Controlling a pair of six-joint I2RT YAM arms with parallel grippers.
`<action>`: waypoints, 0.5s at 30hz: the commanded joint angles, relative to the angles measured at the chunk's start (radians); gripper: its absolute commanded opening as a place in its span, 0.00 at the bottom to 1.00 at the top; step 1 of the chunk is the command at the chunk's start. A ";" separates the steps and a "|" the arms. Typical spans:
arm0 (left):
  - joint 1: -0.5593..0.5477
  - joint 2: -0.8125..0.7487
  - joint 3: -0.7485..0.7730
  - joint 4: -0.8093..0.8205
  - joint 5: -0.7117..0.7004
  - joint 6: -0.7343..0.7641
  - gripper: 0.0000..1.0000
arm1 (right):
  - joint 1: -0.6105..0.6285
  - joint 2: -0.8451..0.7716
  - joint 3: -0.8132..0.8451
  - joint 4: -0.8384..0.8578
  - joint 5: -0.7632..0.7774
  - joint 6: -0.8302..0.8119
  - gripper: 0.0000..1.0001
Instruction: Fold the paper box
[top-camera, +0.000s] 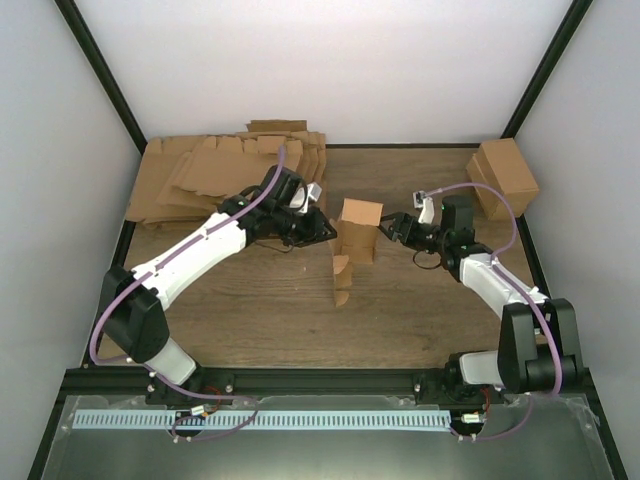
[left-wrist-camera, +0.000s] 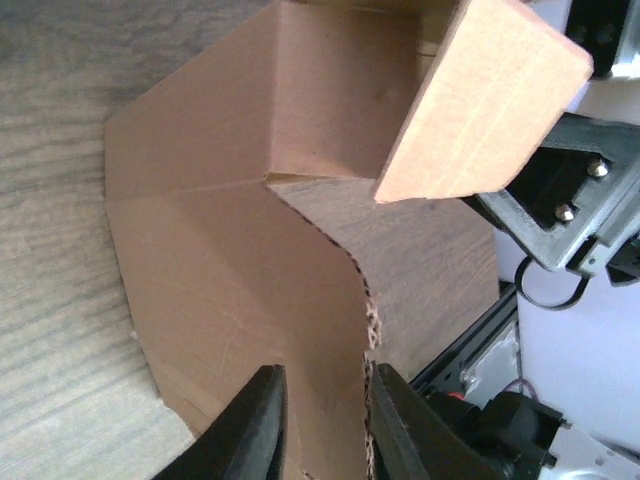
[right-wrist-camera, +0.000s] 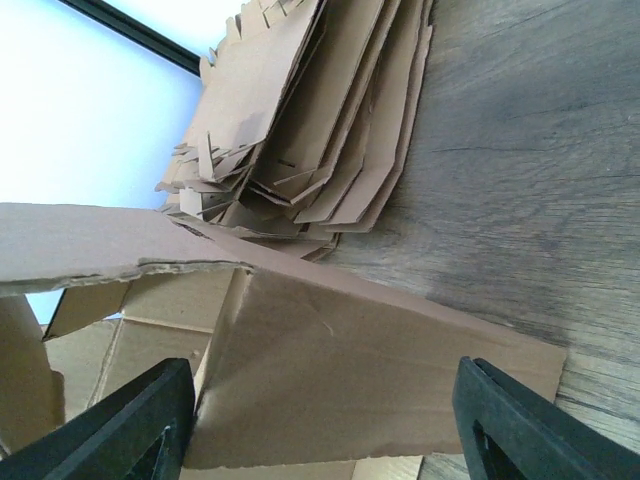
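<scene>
The paper box (top-camera: 358, 232), half formed, stands upright at the middle of the desk (top-camera: 250, 330). One long flap hangs loose toward the near edge.

The left gripper (top-camera: 318, 228) meets the box's left side. In the left wrist view its fingers (left-wrist-camera: 262, 425) sit close together with a strip of cardboard showing in the narrow gap, but it cannot be told whether they actually clamp it. The right gripper (top-camera: 392, 228) faces the box's right side. Its fingers (right-wrist-camera: 140, 425) are spread wide and straddle a flat panel without closing on it.

The step in hand appears to be squaring up the walls. It would probably go best with one side steadied while the other pushes a panel along its scored crease rather than across it. The loose flap should be kept clear so it can tuck in afterwards.

The box is plain brown corrugated board with a matte face. Fluting shows along the die-cut edges, one of which curves in a rounded notch. The desk is grey-brown wood grain.

A pile of flat die-cut sheets (top-camera: 225, 170) lies fanned out in the far left corner, its tabs ragged. A blocky closed carton (top-camera: 505, 175) sits at the far right corner.
</scene>
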 joint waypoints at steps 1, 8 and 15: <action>-0.003 0.004 0.063 -0.013 0.006 0.040 0.34 | 0.009 0.016 -0.009 -0.014 0.012 -0.035 0.73; 0.030 0.021 0.158 -0.057 0.034 0.076 0.65 | 0.009 0.021 -0.007 -0.022 0.004 -0.041 0.71; 0.147 0.053 0.143 -0.005 0.110 0.114 0.52 | 0.009 0.006 0.007 -0.028 -0.012 -0.047 0.72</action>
